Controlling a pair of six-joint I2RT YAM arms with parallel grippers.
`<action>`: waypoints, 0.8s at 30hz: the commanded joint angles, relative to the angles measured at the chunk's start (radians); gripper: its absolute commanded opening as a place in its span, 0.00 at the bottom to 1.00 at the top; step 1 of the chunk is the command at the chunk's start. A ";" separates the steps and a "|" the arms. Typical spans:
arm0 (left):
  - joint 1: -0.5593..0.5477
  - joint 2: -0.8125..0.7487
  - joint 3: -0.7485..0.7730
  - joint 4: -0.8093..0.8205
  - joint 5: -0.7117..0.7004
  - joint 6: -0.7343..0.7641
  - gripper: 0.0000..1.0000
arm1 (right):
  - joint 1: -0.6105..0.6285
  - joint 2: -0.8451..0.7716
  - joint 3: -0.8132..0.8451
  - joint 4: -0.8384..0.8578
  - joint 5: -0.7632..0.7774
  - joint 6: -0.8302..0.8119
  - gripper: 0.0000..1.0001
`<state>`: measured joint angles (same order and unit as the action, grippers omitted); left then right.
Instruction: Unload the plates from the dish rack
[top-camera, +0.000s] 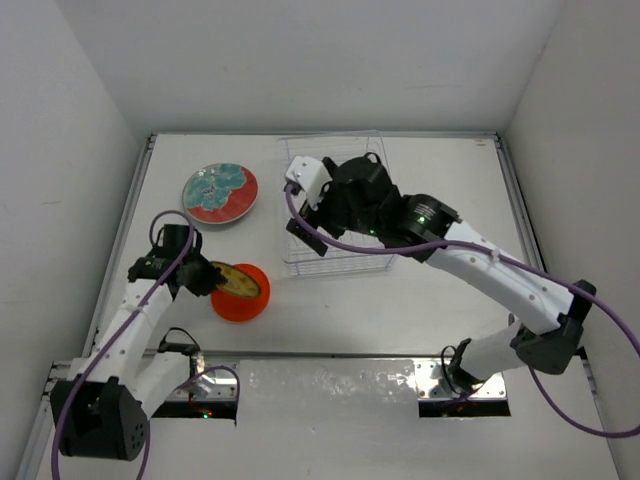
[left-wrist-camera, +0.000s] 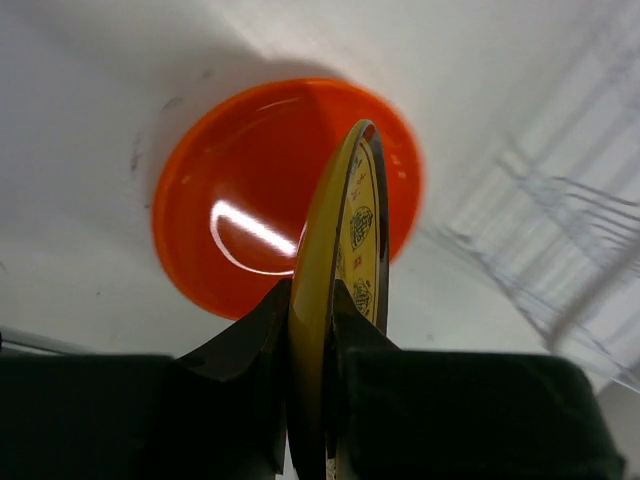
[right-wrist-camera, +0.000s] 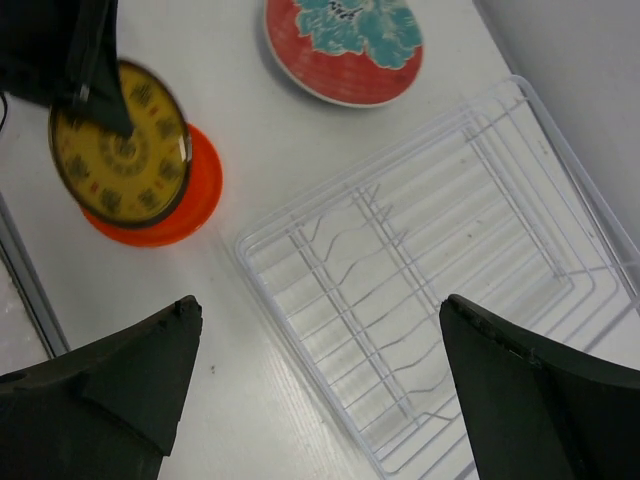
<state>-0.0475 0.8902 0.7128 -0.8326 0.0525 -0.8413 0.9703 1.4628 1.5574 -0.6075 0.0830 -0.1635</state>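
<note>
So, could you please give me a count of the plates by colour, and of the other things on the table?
Red plate with teal blotches: 1
Plain orange plate: 1
Yellow patterned plate: 1, gripped by the left gripper over the orange one
Dish rack: 1, with no plates in it
Total: 4

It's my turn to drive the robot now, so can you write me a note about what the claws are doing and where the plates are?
Left claw: shut on the rim of the yellow patterned plate, holding it on edge over the orange plate, which lies on the table.
Right claw: open and empty, above the dish rack.
Red and teal plate: flat on the table, left of the rack.
Done: no plates show in the rack.
Left: set the yellow plate down.
</note>
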 joint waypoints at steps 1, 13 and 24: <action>-0.005 0.027 -0.071 0.134 -0.014 -0.048 0.00 | -0.021 -0.062 -0.040 0.055 0.006 0.073 0.99; -0.006 0.098 -0.107 0.122 -0.057 -0.029 0.87 | -0.036 -0.191 -0.163 -0.009 0.064 0.096 0.99; -0.006 0.231 0.109 -0.146 -0.135 0.131 1.00 | -0.295 -0.188 -0.158 -0.308 0.251 0.548 0.99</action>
<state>-0.0475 1.0912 0.7406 -0.8909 -0.0463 -0.7818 0.7105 1.3083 1.4170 -0.8333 0.2955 0.2157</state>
